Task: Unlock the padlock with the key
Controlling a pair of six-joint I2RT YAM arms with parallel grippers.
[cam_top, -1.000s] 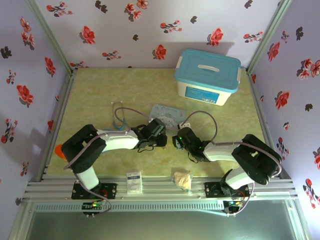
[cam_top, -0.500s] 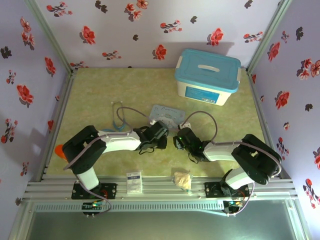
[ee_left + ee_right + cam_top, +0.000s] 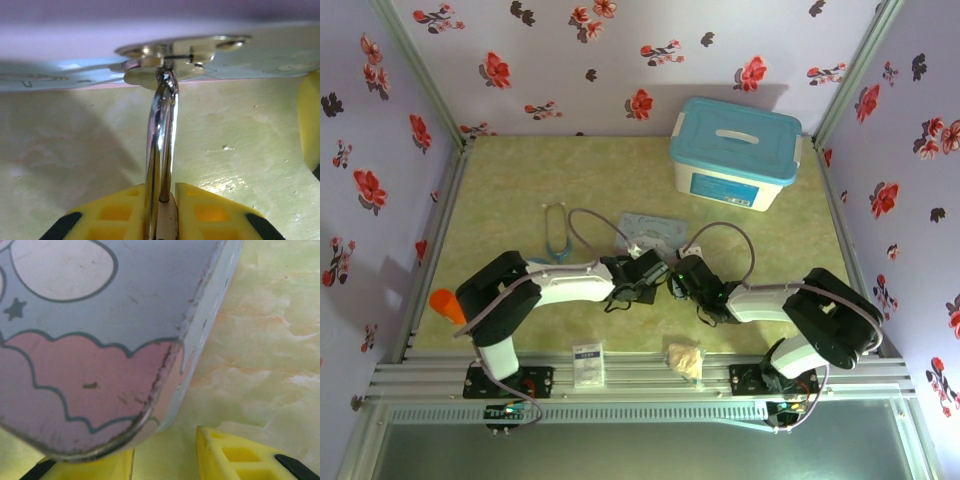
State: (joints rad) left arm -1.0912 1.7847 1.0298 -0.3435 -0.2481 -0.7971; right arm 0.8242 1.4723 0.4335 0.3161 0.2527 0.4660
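Note:
My left gripper (image 3: 167,192) is shut on the padlock (image 3: 167,222); its brass body sits pinched between the yellow fingers. The silver shackle (image 3: 161,135) rises from it to the metal latch (image 3: 172,55) on the pastel tin's edge. In the top view the left gripper (image 3: 650,270) lies at the near edge of the tin (image 3: 655,228), almost nose to nose with my right gripper (image 3: 676,275). The right gripper (image 3: 165,452) stands open with bare table between its fingers. The tin's corner (image 3: 100,365) overhangs its left finger. The key is hidden.
A white box with a blue lid (image 3: 735,150) stands at the back right. A stethoscope (image 3: 558,232) lies left of the tin, and a grey cable (image 3: 735,240) loops to its right. A white card (image 3: 588,365) and a tan wad (image 3: 685,358) rest near the front rail.
My left gripper has slid right along the tin's near edge, closing the gap to the right gripper. More of the stethoscope tubing is uncovered. The right arm has barely moved.

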